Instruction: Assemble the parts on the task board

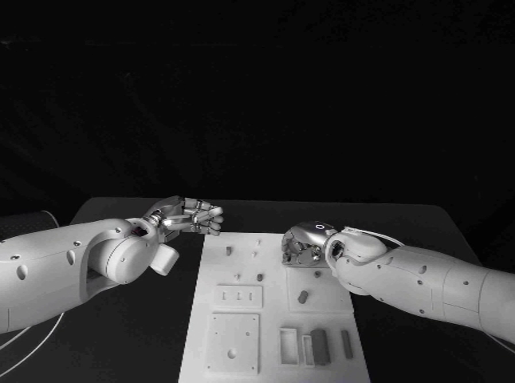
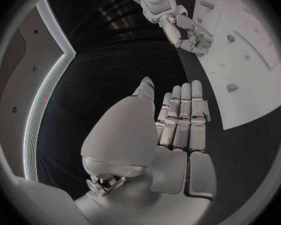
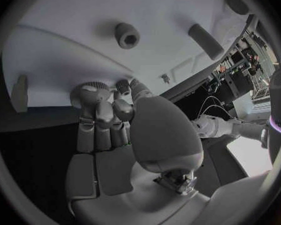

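Note:
The white task board (image 1: 269,315) lies in the middle of the black table. Small grey pegs (image 1: 259,277) stand on its upper half, and an oblong part (image 1: 304,296) lies right of centre. My right hand (image 1: 307,243) is down on the board's upper right area with its fingers curled in. In the right wrist view the thumb and fingertips (image 3: 93,92) pinch what looks like a small dark part (image 3: 123,85) against the board (image 3: 65,30). My left hand (image 1: 189,217) hovers over the table just left of the board's far corner. Its fingers (image 2: 184,110) are straight and hold nothing.
Several grey bars (image 1: 315,347) lie in the board's near right corner. A slotted panel (image 1: 237,297) and a square panel (image 1: 233,343) sit on its left half. A hollow peg (image 3: 127,35) and an oblong part (image 3: 206,41) lie on the near side of my right hand.

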Motion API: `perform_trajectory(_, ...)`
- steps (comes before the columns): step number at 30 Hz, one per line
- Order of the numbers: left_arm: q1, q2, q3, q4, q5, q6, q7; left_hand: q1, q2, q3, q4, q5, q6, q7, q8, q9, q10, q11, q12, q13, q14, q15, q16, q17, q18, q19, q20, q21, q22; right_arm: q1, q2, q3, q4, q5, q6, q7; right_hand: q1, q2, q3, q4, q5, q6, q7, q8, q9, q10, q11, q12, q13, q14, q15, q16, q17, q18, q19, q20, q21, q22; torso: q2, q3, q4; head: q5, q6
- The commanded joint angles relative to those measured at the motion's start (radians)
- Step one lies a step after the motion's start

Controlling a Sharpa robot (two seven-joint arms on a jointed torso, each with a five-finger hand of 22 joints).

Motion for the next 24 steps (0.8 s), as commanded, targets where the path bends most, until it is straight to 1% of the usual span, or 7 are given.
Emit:
perform_trajectory(1, 0.002, 0.001, 0.001, 0.000, -0.002, 0.007, 0.010, 0.001, 0.000, 0.001, 0.000, 0.003, -0.003, 0.009, -0.003, -0.002, 0.008, -0.003, -0.003, -0.001, 0.000, 0.005, -0.004, 0.000, 0.011, -0.002, 0.004, -0.004, -0.001, -0.012, -0.006, -0.008, 0.004, -0.009, 0.050, -0.018, 0.003, -0.008, -0.003, 0.003, 0.007, -0.002, 0.004, 0.007, -0.005, 0.001, 0.004, 0.001, -0.002, 0.007, -0.010, 0.000, 0.004, 0.039, -0.008, -0.002, 0.006, 0.022, 0.001, 0.0004, 0.0006, 0.002, 0.000)
perform_trajectory(4, 0.002, 0.001, 0.001, 0.000, -0.002, 0.006, 0.010, 0.001, 0.000, 0.001, 0.000, 0.003, -0.003, 0.009, -0.004, -0.002, 0.008, -0.003, -0.003, -0.001, 0.000, 0.005, -0.004, 0.000, 0.011, -0.002, 0.004, -0.004, -0.001, -0.012, -0.010, -0.008, 0.008, -0.009, 0.049, -0.018, 0.004, -0.008, -0.003, 0.003, 0.008, -0.002, 0.004, 0.006, -0.005, 0.001, 0.004, 0.001, -0.002, 0.009, -0.010, 0.001, 0.007, 0.039, -0.008, -0.002, 0.007, 0.022, 0.002, 0.0004, 0.0009, -0.006, 0.005)
perform_trajectory(9, 0.002, 0.002, 0.001, -0.003, -0.002, 0.005, 0.010, 0.001, 0.000, 0.001, 0.000, 0.003, -0.003, 0.009, -0.004, -0.002, 0.008, -0.003, -0.003, -0.001, 0.000, 0.005, -0.004, 0.001, 0.011, -0.002, 0.004, -0.004, -0.001, -0.012, -0.013, -0.008, 0.009, -0.010, 0.049, -0.019, 0.006, -0.009, -0.003, 0.002, 0.009, -0.001, 0.004, 0.006, -0.005, 0.001, 0.004, 0.001, -0.003, 0.009, -0.010, 0.002, 0.007, 0.039, -0.008, -0.003, 0.008, 0.022, 0.003, 0.0012, 0.0004, -0.001, 0.004)
perform_trajectory(15, 0.002, 0.003, 0.001, -0.004, -0.002, 0.006, 0.009, 0.002, 0.000, 0.001, 0.000, 0.003, -0.003, 0.009, -0.004, -0.002, 0.008, -0.003, -0.003, -0.001, 0.000, 0.005, -0.004, 0.001, 0.011, -0.002, 0.004, -0.004, -0.001, -0.012, -0.016, -0.008, 0.013, -0.011, 0.047, -0.019, 0.020, -0.005, 0.005, -0.004, 0.017, 0.002, 0.004, 0.005, -0.005, 0.002, 0.004, 0.002, -0.006, 0.011, -0.010, 0.006, 0.012, 0.039, -0.009, -0.003, 0.010, 0.022, 0.004, 0.0010, 0.0015, -0.011, 0.007)
perform_trajectory(20, 0.002, 0.004, 0.001, -0.005, -0.002, 0.006, 0.009, 0.002, 0.000, 0.001, 0.000, 0.003, -0.003, 0.009, -0.004, -0.002, 0.008, -0.003, -0.003, -0.001, 0.000, 0.005, -0.005, 0.001, 0.011, -0.002, 0.004, -0.004, -0.001, -0.012, -0.017, -0.008, 0.016, -0.011, 0.050, -0.020, 0.040, 0.000, 0.024, -0.011, 0.026, 0.007, 0.003, 0.004, -0.005, 0.003, 0.003, 0.004, -0.008, 0.011, -0.011, 0.010, 0.016, 0.039, -0.012, -0.003, 0.011, 0.022, 0.004, 0.0011, 0.0015, -0.007, 0.005)
perform_trajectory(21, 0.002, 0.004, 0.001, -0.004, -0.002, 0.006, 0.009, 0.003, 0.000, 0.001, 0.000, 0.003, -0.003, 0.009, -0.004, -0.002, 0.008, -0.003, -0.003, -0.001, 0.000, 0.005, -0.005, 0.001, 0.011, -0.002, 0.004, -0.004, -0.001, -0.012, -0.017, -0.008, 0.016, -0.012, 0.051, -0.020, 0.047, 0.001, 0.033, -0.013, 0.031, 0.007, 0.003, 0.004, -0.005, 0.004, 0.003, 0.004, -0.009, 0.011, -0.011, 0.010, 0.016, 0.039, -0.013, -0.002, 0.011, 0.022, 0.004, 0.0011, 0.0015, -0.008, 0.004)
perform_trajectory(24, 0.002, 0.004, 0.001, -0.005, -0.002, 0.006, 0.008, 0.003, 0.000, 0.001, 0.000, 0.003, -0.003, 0.009, -0.004, -0.002, 0.008, -0.003, -0.004, -0.001, 0.000, 0.005, -0.005, 0.001, 0.011, -0.002, 0.004, -0.004, -0.001, -0.012, -0.016, -0.008, 0.018, -0.016, 0.052, -0.020, 0.071, -0.004, 0.075, -0.023, 0.104, 0.010, 0.003, 0.001, -0.007, 0.002, 0.004, 0.005, -0.012, 0.007, -0.010, 0.012, 0.018, 0.039, -0.021, 0.000, 0.010, 0.022, 0.006, 0.0011, 0.0021, -0.009, 0.006)
